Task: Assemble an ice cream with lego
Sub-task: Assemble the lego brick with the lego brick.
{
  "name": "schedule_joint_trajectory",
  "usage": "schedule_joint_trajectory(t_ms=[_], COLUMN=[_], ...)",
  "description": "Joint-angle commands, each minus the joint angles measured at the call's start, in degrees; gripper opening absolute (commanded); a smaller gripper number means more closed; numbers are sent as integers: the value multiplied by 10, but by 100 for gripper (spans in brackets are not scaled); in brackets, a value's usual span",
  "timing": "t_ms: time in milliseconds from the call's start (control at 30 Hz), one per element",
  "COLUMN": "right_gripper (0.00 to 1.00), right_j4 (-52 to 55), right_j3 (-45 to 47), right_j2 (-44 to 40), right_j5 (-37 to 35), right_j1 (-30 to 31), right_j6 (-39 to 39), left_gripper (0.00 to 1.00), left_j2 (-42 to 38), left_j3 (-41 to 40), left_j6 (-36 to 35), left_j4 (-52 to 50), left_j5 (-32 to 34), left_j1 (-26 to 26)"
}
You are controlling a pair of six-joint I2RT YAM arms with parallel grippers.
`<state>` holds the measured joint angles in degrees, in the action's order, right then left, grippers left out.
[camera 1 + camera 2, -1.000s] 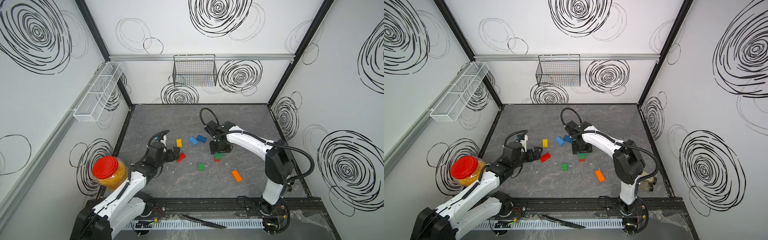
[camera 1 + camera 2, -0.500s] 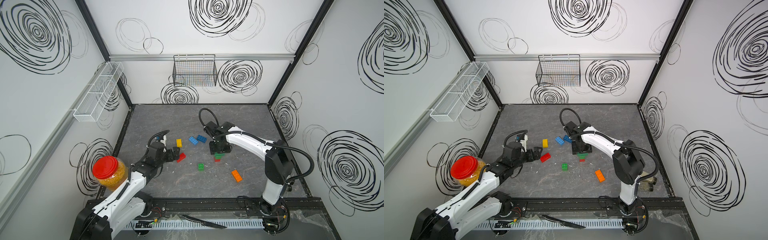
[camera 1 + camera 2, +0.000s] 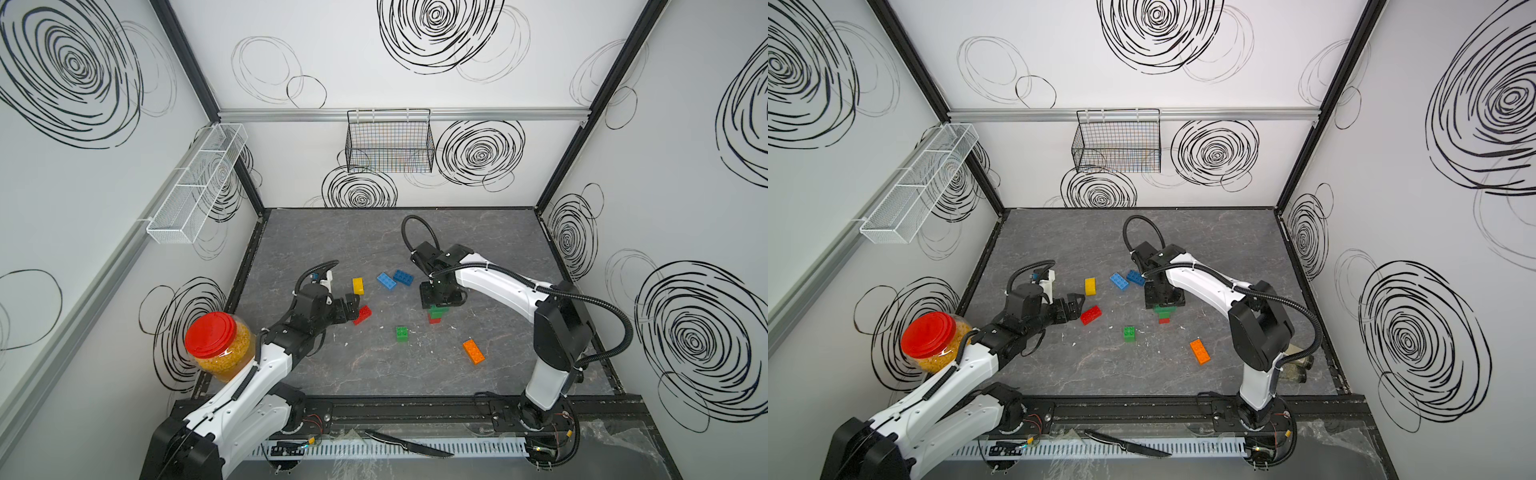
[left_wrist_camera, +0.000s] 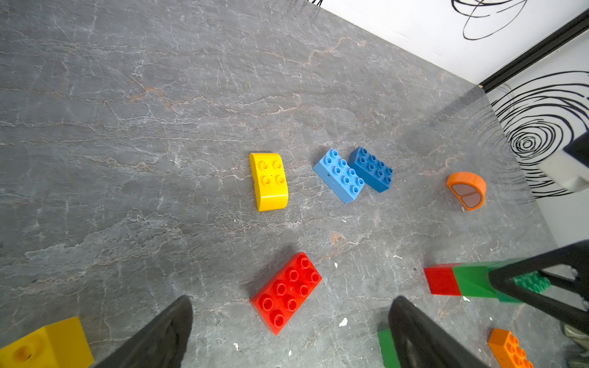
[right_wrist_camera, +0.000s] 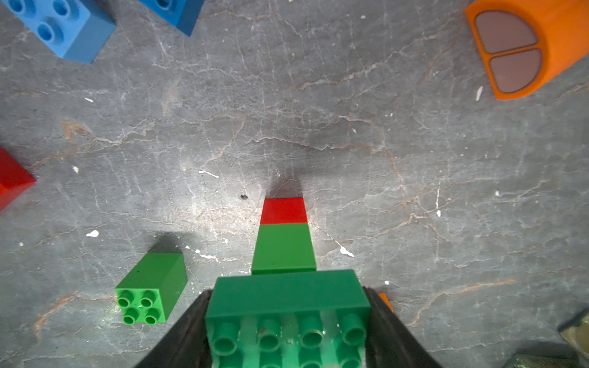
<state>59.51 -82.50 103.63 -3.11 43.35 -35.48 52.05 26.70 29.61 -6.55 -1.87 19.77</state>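
- Right gripper (image 3: 437, 304): jaws clamped on a dark-green oblong brick (image 5: 287, 293), apparently seated on a green square brick (image 5: 283, 247) over a red square brick (image 5: 283, 210), mid-worktop (image 3: 374, 374). Cone begun, scoops outstanding.
- Left gripper (image 3: 350, 308): jaws wide, empty, over a red oblong brick (image 4: 287, 293).
- Loose, one each: light-blue brick (image 4: 339, 175), dark-blue brick (image 4: 371, 169), yellow rounded piece (image 4: 269, 181), green cube (image 5: 151, 288), orange oblong brick (image 3: 473, 351), orange dome (image 4: 467, 190).
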Motion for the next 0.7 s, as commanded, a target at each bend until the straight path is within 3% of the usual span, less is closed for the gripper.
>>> schedule_joint_trajectory(t_ms=[0,500,667], right_gripper=[57,57,57], right_j4=[49,69,63], right_j3=[29,44,51], right_j2=[54,77,78], right_j5=[61,-10,-5], right_j1=[5,10,11], right_j6=[-24,-10,-10], left_gripper=[99,99,99], left_j2=[-8,-15,-17], left_j3=[3,-1,1], left_j6=[2,3,3], left_j4=[5,8,6], left_j5=[3,3,2], left_j1=[0,0,0])
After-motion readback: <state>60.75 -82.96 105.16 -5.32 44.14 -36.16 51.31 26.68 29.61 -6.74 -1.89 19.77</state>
